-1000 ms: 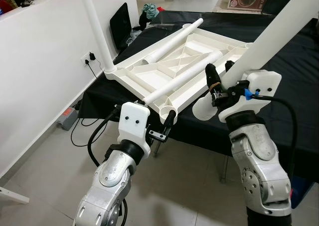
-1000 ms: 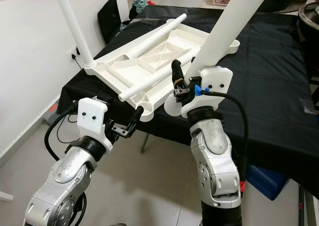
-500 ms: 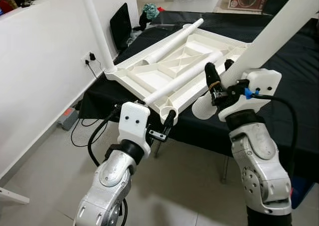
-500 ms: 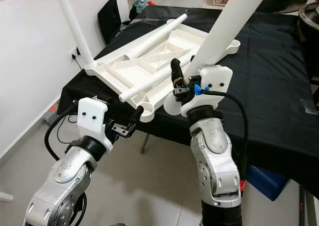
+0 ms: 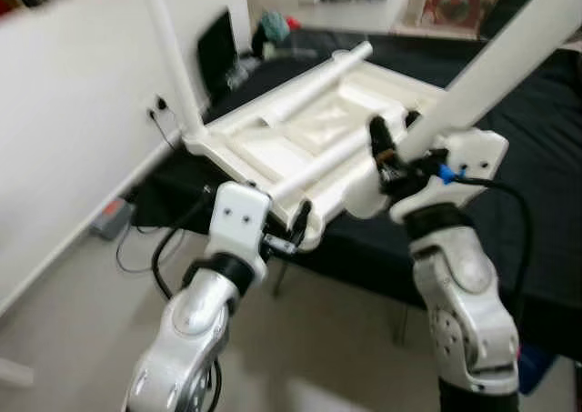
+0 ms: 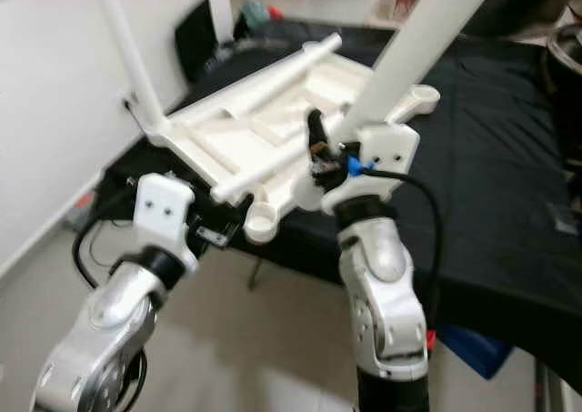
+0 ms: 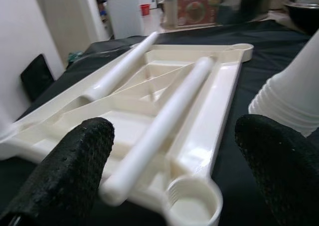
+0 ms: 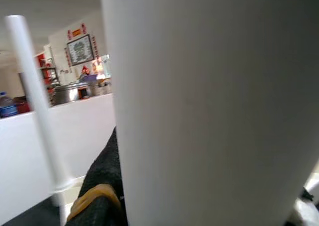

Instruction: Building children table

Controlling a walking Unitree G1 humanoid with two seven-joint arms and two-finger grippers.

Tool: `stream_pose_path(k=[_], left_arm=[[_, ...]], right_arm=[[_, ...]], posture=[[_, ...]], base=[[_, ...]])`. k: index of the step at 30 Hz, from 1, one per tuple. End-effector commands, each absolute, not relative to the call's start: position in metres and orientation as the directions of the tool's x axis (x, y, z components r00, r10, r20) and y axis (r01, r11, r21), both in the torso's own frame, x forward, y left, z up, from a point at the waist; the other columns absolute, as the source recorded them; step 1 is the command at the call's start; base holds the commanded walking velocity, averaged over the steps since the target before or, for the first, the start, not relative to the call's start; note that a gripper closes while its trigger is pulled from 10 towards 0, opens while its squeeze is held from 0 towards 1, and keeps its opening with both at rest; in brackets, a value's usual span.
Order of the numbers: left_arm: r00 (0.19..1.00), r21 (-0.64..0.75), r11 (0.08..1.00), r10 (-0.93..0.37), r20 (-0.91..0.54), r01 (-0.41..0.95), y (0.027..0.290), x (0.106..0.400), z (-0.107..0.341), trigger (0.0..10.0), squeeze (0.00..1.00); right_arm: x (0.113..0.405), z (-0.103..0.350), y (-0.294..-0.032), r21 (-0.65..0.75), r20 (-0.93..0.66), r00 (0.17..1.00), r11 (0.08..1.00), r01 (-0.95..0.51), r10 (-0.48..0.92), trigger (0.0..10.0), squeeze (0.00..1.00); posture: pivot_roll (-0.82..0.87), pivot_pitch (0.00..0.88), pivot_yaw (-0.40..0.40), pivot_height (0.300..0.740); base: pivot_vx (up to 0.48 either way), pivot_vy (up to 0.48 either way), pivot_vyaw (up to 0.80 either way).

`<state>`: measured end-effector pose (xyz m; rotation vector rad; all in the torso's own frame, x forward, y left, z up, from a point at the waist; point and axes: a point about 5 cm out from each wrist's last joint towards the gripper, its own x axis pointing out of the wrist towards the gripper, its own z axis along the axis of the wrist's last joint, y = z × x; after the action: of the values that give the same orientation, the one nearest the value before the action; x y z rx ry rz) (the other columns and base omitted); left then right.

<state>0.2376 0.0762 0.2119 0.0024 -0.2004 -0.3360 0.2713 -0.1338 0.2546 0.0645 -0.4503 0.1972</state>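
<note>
Here the white plastic children's table top point(image 5: 309, 139) lies upside down, ribbed underside up, on a worktop draped in black cloth point(image 6: 491, 157), with its near corner overhanging the worktop's front edge. One white leg point(image 5: 168, 57) stands upright in the corner socket nearest the white wall point(image 5: 64, 130). Two loose white legs point(image 7: 164, 126) lie across the ribbed underside, roughly parallel to each other. The empty round corner socket point(image 7: 192, 208) at the near edge faces upward.

The right hand point(image 5: 393, 153) is raised above the near side of the table top and pinches a further white leg point(image 6: 418, 39) close to its thick lower end; the leg slants up and away toward the robot's right. In the right wrist view this leg point(image 8: 214, 106) stands directly against the camera, with one black finger point(image 8: 102, 186) pressed to its side.

The left hand point(image 5: 296, 235) is held low in front of the worktop, just above the overhanging corner socket, touching nothing. In the left wrist view its two black fingers point(image 7: 70, 171) are spread wide, and the empty socket lies between them.

A black chair back point(image 5: 215, 53) leans near the wall beyond the worktop. Both eye views are blurred.
</note>
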Motion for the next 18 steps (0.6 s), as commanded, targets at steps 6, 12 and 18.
stream_pose_path(k=[6, 12, 18], left_arm=[[0.926, 0.013, 0.943, -0.33, 0.184, 0.334, 0.0757, 0.2377, 0.2102, 10.0, 0.0], [0.926, 0.015, 0.942, -0.331, 0.183, 0.334, 0.077, 0.2379, 0.2103, 10.0, 0.0], [0.926, 0.008, 0.941, -0.334, 0.178, 0.338, 0.0756, 0.2352, 0.209, 10.0, 0.0]], right_arm=[[0.2707, 0.2582, -0.1323, 0.019, 0.461, 0.869, 0.977, -0.213, 0.181, 10.0, 0.0], [0.2707, 0.2586, -0.1322, 0.024, 0.463, 0.869, 0.978, -0.209, 0.174, 10.0, 0.0], [0.2699, 0.2576, -0.1338, 0.026, 0.459, 0.872, 0.978, -0.207, 0.173, 10.0, 0.0]], posture=[[0.08, 0.097, 0.049, 0.74], [0.09, 0.109, 0.048, 0.74], [0.1, 0.12, 0.035, 0.74]], base=[[0.099, 0.0, 0.0], [0.0, 0.0, 0.0], [0.0, 0.0, 0.0]])
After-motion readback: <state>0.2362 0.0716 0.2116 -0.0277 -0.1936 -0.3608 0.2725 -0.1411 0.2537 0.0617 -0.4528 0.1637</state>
